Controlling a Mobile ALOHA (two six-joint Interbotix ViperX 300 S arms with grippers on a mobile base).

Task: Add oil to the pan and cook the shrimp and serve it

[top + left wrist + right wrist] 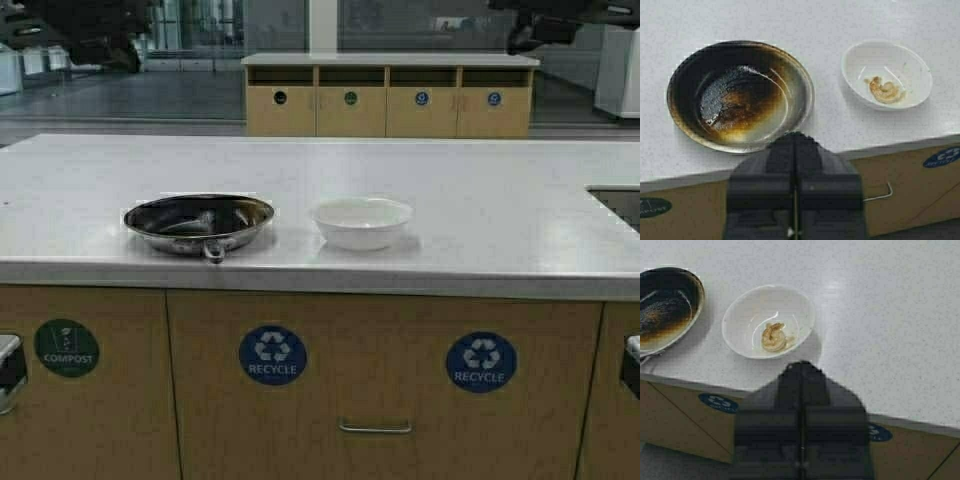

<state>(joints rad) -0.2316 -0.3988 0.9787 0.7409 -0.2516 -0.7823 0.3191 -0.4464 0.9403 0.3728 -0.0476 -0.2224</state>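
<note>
The steel pan (198, 222) sits near the counter's front edge, its short handle toward me; its inside is burnt dark and brown in the left wrist view (740, 95), and it shows in the right wrist view (667, 307). The shrimp (885, 90) lies in a white bowl (361, 221) just right of the pan; the shrimp also shows in the right wrist view (773, 337). My left gripper (796, 137) is shut and empty, held back off the counter's front edge before the pan. My right gripper (801, 365) is shut and empty, before the bowl (800, 320). The oil jug is out of view.
The white counter (450, 180) tops a cabinet with compost and recycle labels (272, 355) and a drawer handle (375, 427). A dark sink opening (620, 205) lies at the counter's right edge. A second bin cabinet (390, 95) stands behind.
</note>
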